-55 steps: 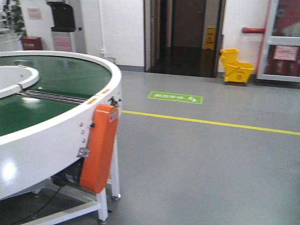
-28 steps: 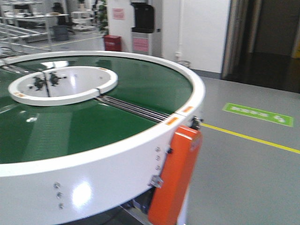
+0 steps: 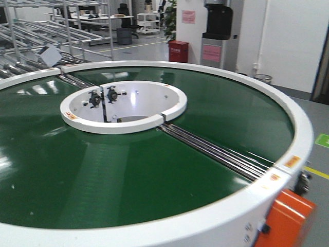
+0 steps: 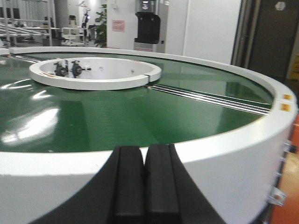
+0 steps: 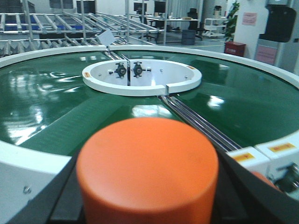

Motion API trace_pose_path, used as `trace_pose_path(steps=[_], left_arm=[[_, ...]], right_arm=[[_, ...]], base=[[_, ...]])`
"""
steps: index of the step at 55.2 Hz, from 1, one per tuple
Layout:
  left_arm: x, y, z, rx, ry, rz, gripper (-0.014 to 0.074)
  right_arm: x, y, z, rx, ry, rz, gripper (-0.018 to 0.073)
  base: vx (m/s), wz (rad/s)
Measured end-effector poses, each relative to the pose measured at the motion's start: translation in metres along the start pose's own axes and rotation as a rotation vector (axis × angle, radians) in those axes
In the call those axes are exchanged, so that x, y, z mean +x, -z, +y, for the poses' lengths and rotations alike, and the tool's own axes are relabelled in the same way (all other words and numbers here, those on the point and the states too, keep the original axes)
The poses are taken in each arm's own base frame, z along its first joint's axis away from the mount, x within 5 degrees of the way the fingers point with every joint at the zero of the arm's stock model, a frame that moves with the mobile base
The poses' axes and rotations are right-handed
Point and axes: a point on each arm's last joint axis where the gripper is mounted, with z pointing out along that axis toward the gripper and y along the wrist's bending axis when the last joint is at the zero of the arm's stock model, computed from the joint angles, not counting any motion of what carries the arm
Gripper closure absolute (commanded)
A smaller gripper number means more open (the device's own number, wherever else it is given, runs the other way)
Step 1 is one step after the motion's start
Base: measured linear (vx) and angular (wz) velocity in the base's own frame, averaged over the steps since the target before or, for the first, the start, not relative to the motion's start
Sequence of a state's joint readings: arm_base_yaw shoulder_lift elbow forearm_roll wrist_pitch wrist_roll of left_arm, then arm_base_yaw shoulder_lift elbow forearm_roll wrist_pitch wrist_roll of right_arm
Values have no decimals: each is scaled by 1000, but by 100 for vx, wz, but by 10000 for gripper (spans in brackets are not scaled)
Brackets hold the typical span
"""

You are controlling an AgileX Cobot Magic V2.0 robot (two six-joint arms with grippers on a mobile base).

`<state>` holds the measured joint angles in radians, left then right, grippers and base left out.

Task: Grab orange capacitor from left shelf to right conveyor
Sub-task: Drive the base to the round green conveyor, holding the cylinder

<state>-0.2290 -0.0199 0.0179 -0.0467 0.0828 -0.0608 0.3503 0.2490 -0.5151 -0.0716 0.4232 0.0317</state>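
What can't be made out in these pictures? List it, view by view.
Right wrist view: the orange capacitor is blurred and cut off by the bottom edge; its side print is unseen; the far racks are too small to judge.
Left wrist view: the left claw covers part of the near conveyor rim.
Front view: neither claw nor the capacitor shows; the pink wall notice is too small to read.

The orange capacitor (image 5: 147, 169) (smooth rounded top) stands upright; the round green conveyor (image 3: 133, 180) lies just beyond.
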Motion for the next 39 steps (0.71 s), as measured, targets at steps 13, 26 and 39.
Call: trace_pose_path(steps=[13, 26, 39], left_arm=[[0, 0, 0, 0, 0, 0, 603], [0, 0, 0, 0, 0, 0, 603], [0, 0, 0, 0, 0, 0, 603]], right_arm=[[0, 0, 0, 0, 0, 0, 567], [0, 0, 0, 0, 0, 0, 567], [0, 0, 0, 0, 0, 0, 567]], base=[[40, 24], [37, 21], [31, 17]])
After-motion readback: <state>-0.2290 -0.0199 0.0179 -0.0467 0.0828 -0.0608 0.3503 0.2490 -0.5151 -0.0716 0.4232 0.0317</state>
